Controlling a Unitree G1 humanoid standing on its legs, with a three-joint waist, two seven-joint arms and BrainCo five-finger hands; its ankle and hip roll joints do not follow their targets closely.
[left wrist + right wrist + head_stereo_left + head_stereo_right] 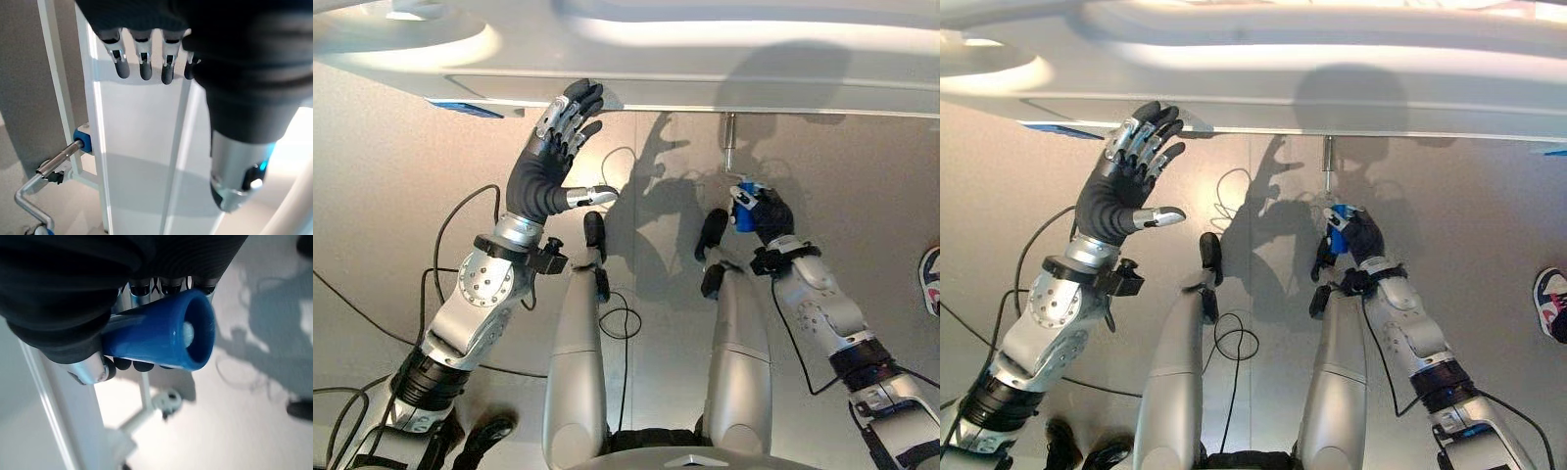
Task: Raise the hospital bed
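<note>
1. The hospital bed [705, 59] stood white across the far side of the scene, its foot-end panel edge running over the grey floor [391, 196].
2. Below that edge, a metal crank rod [728, 137] came down out of the bed frame, ending in a blue handle [161, 335].
3. The right hand [759, 211] was curled tight round the blue handle, fingers on one side and thumb on the other. I judged it was gripped that way so the crank could be wound to lift the bed.
4. The left hand [563, 122] was well to the left of the crank, spread wide with straight fingers, the fingertips [142, 68] in the air near the bed's panel and holding nothing. To me that looked like idling, held clear while the other arm worked.
5. From the left wrist, the crank [46, 169] showed as a bent steel rod entering the frame through a blue collar [83, 143].
6. A person's shoe [930, 279] sat on the floor far right of the crank.
</note>
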